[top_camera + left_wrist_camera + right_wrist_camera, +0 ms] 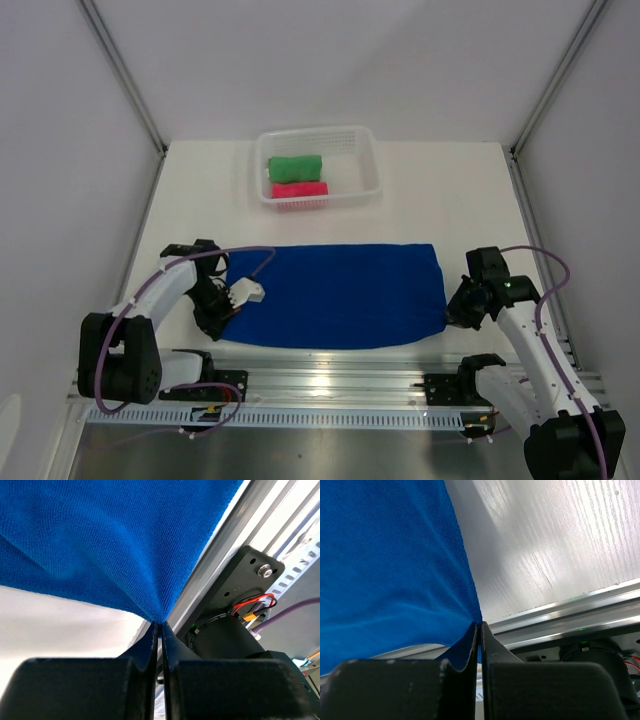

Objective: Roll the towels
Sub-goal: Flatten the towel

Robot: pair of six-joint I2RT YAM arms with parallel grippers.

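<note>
Your left hand (159, 624) is closed on the near-left corner of the blue towel (335, 295). In the left wrist view, the black fingers (150, 647) meet with only a sliver of gap, and cloth is pinched at their tips. The fabric tents up from that pinch, with creases fanning out from it. White tabletop (480, 200) shows under the raised edge.

Your right hand (479, 625) is also closed, gripping the near-right corner of the same towel. In the right wrist view the hem runs straight down into the fingertips, and folds pull toward the grip.

From the top view:
- The blue towel lies spread out flat across the middle of the tabletop, long side left to right, not rolled.
- Its near edge sits just beyond the metal rail (340, 385) that carries both arm bases.
- You hold one near corner with each hand, left hand (213, 318) and right hand (452, 310).

At the far centre of the tabletop is a white mesh basket (372, 160), well apart from the blue towel. Inside it are two rolled towels lying side by side and touching. The green towel (295, 166) is on the far side and the pink towel (299, 190) is on the near side.
</note>
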